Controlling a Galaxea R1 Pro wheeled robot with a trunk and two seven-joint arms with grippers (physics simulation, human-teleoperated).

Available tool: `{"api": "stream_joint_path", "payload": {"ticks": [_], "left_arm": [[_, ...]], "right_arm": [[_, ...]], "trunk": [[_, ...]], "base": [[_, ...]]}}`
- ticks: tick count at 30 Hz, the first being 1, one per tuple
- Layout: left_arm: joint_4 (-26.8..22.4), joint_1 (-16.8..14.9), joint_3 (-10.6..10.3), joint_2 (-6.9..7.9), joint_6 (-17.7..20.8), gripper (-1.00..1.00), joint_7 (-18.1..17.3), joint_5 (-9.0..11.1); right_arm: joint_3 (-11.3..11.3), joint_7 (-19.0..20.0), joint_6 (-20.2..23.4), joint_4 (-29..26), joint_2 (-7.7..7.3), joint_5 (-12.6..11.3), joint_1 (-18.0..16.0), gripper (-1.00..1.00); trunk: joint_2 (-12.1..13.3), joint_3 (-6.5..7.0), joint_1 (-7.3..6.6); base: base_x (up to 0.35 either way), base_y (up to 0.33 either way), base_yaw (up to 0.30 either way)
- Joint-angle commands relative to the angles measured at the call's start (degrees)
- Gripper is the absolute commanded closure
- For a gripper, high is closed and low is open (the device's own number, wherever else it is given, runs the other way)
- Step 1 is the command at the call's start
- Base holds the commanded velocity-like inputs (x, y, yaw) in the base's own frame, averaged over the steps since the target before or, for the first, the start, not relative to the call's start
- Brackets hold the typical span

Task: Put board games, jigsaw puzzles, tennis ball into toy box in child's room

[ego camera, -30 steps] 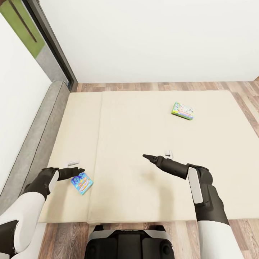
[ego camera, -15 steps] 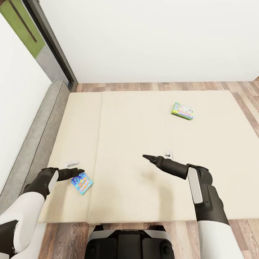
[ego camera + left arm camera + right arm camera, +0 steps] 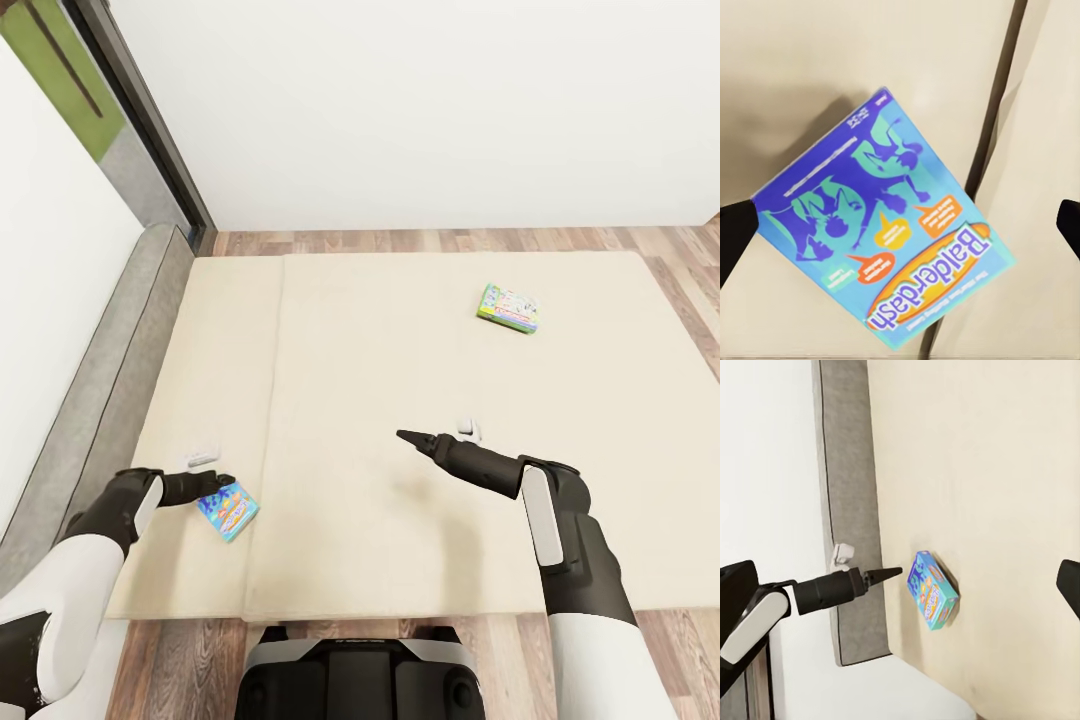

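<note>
While both grippers, left (image 3: pixel 222 481) and right (image 3: pixel 404 436), stand spread and empty, two board games lie on the bed (image 3: pixel 400 520): blue (image 3: pixel 229 509), green-edged (image 3: pixel 508 307).

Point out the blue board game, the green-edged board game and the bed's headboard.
blue board game (image 3: pixel 881 240): left wrist view, middle of its printed lid.
green-edged board game (image 3: pixel 509 308): head view, centre of its top face.
headboard (image 3: pixel 120 350): head view, grey padded top along the bed's left side.
</note>
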Motion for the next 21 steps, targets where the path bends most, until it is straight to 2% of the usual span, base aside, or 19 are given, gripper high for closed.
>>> {"api": "stream_joint_path", "payload": {"ticks": [1,10,21], "left_arm": [[0.29,-0.04,0.42,-0.02,0.27,-1.00,-0.47,-0.46],[1.78,-0.04,1.17,0.57,0.12,-1.00,-0.56,-0.38],[2.09,-0.04,3.61,1.25,0.21,-1.00,-0.66,-0.37]], "right_arm": [[-0.16,0.46,0.26,-0.01,0.05,0.37,-0.05,-1.00],[-0.16,0.46,0.26,-0.01,0.01,0.37,-0.05,-1.00],[-0.20,0.46,0.26,-0.01,-0.02,0.37,-0.05,-1.00]], "trunk": [[-0.09,-0.07,0.03],[-0.09,-0.20,0.03],[-0.09,-0.52,0.03]], "base": [[0.000,0.000,0.000],[0.000,0.000,0.000],[0.000,0.000,0.000]]}}
